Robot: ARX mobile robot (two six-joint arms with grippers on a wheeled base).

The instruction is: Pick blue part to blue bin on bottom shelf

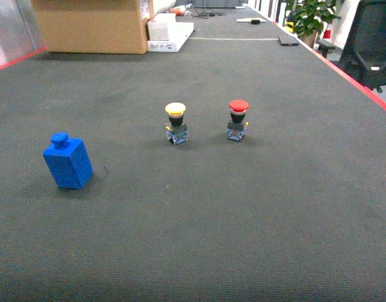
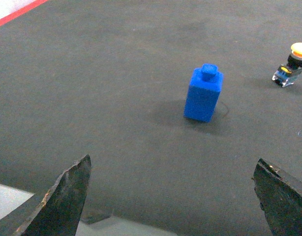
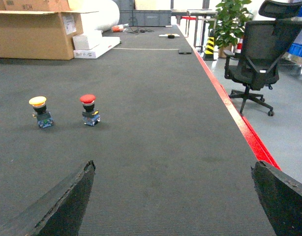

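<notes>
Blue part (image 1: pixel 67 162) stands upright on the dark mat (image 1: pixel 243 207), left side in the head view, apart from a yellow-capped button (image 1: pixel 176 123) and red-capped button (image 1: pixel 237 119) side by side near the middle; no bin or shelf in any view. Left pincer (image 2: pixel 170 196) spread wide, empty, low over the mat with the blue part ahead between its fingertips, not touching. Right pincer (image 3: pixel 175 201) also spread, empty; cardboard box (image 1: pixel 92 25) at the far end, open flap, contents not visible.
</notes>
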